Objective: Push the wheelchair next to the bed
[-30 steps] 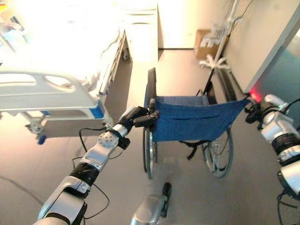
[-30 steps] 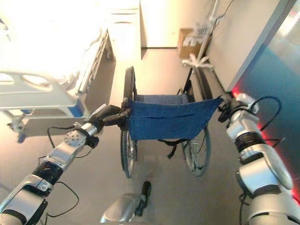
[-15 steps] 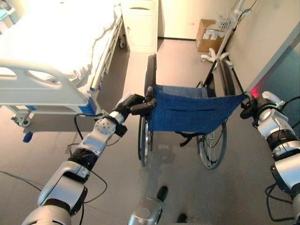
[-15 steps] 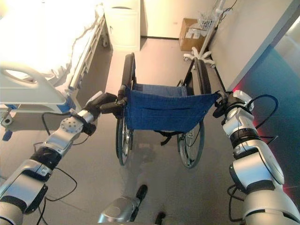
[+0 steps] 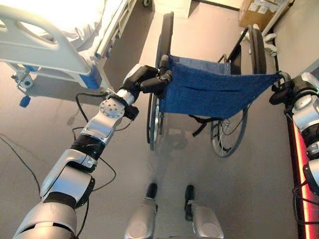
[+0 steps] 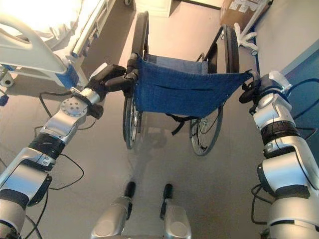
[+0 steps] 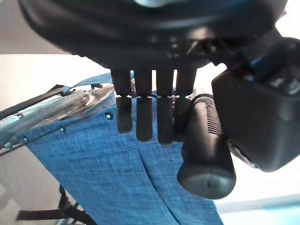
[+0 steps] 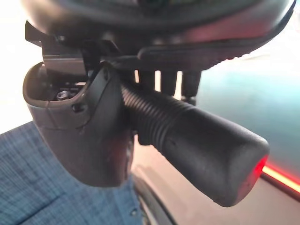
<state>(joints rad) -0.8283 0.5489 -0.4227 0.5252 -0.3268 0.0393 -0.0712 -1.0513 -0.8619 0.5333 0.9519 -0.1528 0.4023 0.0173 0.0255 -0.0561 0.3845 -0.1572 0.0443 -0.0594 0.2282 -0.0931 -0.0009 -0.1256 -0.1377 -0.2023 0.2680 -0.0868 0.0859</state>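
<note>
- My left hand [image 7: 154, 112] has its fingers [image 7: 144, 123] curled over the left push handle [image 7: 206, 154], a ribbed black grip, with the thumb on the other side, so it is held all round.
- My right hand [image 8: 93, 126] is wrapped the same way round the right push handle [image 8: 197, 150]; the ribbing should keep either grip from slipping in my hold.
- These two handles are the right place to take it: stiff bars that carry a push straight into the frame. The blue cloth back [image 5: 214, 94] between them is soft and would only sag if I leaned on it.
- The wheelchair [image 6: 184, 94] stands on the floor [image 5: 239, 179] straight ahead of me, empty, so I judge it light and free-rolling on its big wheels [image 5: 152, 124]; uneven pressure from my two hands would likely swing it.
- The bed [image 5: 55, 40] lies ahead to my left, its footboard near my left arm, with a strip of floor between it and the chair.
</note>
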